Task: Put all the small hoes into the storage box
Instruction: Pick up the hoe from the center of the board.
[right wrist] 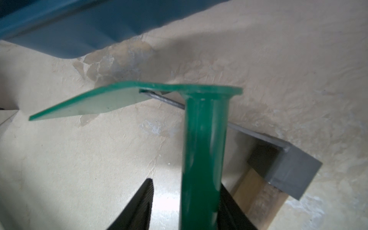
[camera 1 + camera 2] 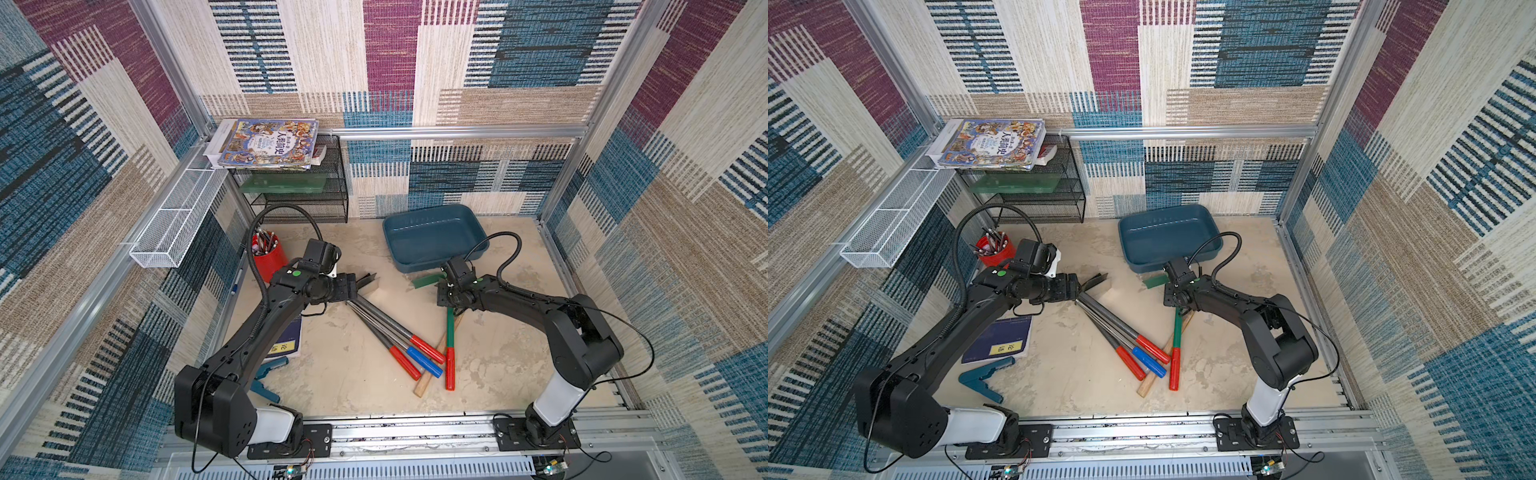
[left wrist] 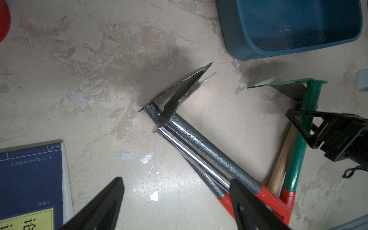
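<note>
The small hoe [image 1: 203,149], the one with the flat green metal blade, green pole and red grip, lies on the beige table [image 2: 353,386]. Its pole runs right between the fingers of your right claw [image 1: 185,183]. That claw is partly spread. One finger looks to be against the pole and the other shows a gap, so nothing is pinched yet. Squeeze until both fingers press the pole, then lift straight up.

The shallow dark-teal plastic storage box [image 2: 432,239] sits just past the claw's tips, with nothing in it. The pole is long, so you will likely have to lay it in slanted.

A wood-handled tool [image 1: 288,167] with a grey metal head lies crossed under the pole, right below the claw, and it might drag along. Three grey metal hoes [image 2: 399,336] with red and blue grips lie off to the claw's side. Your left claw [image 3: 176,180] hovers over them, spread wide and holding nothing.
</note>
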`<state>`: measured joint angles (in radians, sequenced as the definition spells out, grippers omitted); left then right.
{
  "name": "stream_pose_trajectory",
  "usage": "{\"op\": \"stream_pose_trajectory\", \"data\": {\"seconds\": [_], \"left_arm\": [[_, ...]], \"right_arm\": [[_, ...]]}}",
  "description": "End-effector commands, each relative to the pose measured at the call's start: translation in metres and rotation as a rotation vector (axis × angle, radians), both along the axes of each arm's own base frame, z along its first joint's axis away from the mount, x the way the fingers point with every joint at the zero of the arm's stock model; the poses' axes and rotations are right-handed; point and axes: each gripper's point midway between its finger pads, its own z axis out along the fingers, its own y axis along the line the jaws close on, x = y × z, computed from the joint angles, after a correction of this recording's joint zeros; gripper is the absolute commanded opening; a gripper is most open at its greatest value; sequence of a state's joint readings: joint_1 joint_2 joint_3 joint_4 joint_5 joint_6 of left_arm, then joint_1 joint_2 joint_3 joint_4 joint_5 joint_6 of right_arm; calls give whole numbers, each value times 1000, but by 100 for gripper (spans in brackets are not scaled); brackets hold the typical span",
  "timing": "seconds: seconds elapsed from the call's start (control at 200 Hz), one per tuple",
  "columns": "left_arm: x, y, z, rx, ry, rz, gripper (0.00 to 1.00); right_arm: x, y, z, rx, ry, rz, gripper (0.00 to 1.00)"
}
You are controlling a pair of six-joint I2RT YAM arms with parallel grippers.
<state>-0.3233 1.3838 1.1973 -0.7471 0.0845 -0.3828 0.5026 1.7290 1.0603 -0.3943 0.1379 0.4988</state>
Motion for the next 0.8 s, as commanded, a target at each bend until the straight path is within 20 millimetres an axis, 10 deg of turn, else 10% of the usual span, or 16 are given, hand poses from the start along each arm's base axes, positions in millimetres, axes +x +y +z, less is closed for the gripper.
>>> {"op": "stream_pose_trajectory", "data": {"seconds": [0.0, 0.791], "left_arm": [[-2, -3, -1, -8, 15, -6, 87], [-4, -13, -7, -4, 39, -34, 87]], "right_arm": [[-3, -1, 1, -14, 7, 5, 61], [-41, 3, -11, -24, 55, 0, 55]]}}
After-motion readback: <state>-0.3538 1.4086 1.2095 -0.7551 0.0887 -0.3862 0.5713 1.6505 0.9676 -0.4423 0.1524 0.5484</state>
